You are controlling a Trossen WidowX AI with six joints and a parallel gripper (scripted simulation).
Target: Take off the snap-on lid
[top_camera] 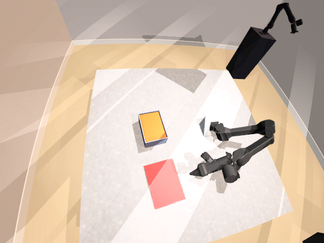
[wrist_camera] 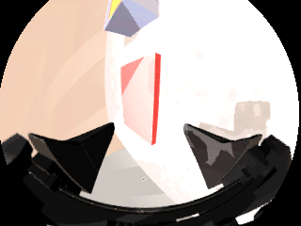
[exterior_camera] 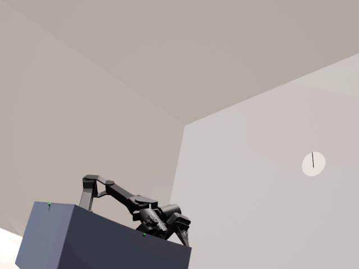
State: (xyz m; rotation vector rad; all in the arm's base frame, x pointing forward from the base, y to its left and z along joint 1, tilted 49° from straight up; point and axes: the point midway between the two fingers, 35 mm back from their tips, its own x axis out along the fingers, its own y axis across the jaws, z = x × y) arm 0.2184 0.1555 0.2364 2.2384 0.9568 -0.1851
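Note:
The storage box stands open on the white table, with blue-grey walls and an orange inside. The red lid lies flat on the table in front of the box, apart from it. My gripper is open and empty. It sits low just to the right of the lid's right edge, with its fingers pointing at the lid and not touching it.
The white table stands on a wooden floor edged by pale skirting. A black block carrying a camera arm stands at the back right corner. A small grey wedge stands by the arm's base.

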